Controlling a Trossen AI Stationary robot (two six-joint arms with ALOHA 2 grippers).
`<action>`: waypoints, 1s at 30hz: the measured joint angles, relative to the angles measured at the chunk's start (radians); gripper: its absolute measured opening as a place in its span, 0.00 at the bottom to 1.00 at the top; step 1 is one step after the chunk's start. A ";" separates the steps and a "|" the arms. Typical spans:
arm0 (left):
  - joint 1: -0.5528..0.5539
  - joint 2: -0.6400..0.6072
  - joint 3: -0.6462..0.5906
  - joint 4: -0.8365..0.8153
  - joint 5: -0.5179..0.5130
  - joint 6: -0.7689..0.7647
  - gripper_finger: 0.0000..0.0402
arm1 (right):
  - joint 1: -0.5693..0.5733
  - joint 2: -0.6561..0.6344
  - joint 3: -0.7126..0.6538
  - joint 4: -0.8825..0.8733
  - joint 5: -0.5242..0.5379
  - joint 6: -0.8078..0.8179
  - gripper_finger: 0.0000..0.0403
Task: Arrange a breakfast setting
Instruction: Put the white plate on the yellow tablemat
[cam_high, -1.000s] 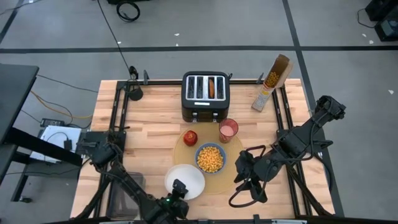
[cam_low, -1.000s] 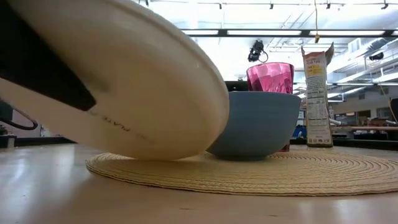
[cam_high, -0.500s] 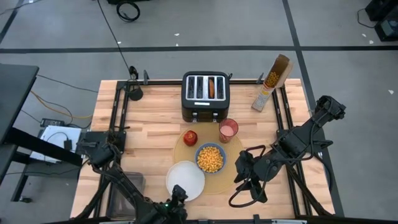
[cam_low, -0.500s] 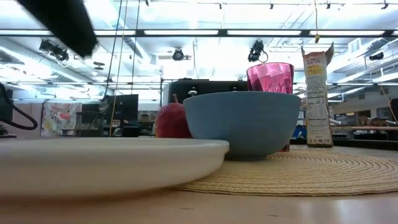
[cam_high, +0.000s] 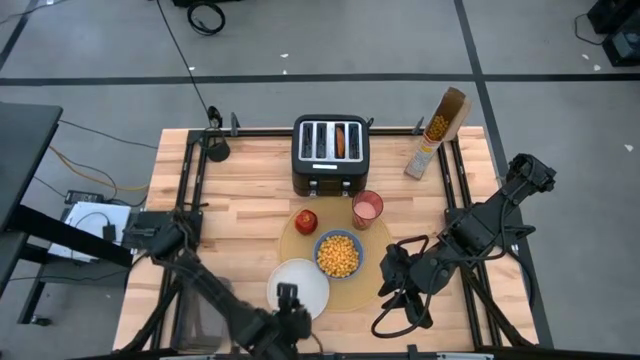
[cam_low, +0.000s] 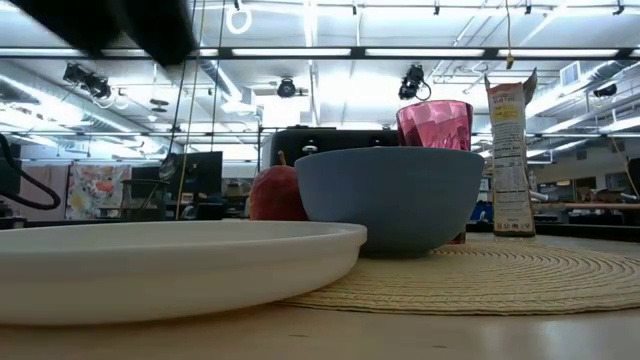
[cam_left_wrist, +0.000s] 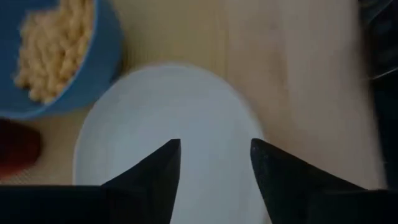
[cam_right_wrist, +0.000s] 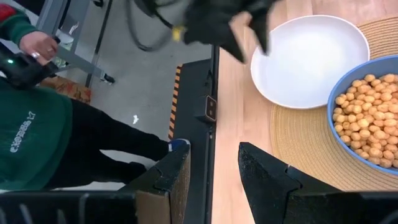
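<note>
Your left gripper hangs spread and empty directly above the white round plate — resting half on the large round tan placemat — with the right gripper, also spread, farther off.

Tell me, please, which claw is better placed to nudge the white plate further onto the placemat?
Left: its open claw hovers at the white plate, which only overlaps the placemat's edge. The right claw is beyond the blue bowl.
</note>
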 joint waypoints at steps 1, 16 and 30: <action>0.009 -0.002 -0.025 0.013 0.015 -0.015 0.49 | 0.000 0.000 0.000 0.000 0.000 0.000 0.36; 0.015 -0.007 -0.175 0.163 0.123 -0.087 0.41 | 0.038 0.000 0.000 0.005 0.001 0.037 0.36; 0.033 -0.007 -0.132 0.091 0.128 -0.035 0.41 | 0.038 0.000 0.000 0.000 0.004 0.027 0.36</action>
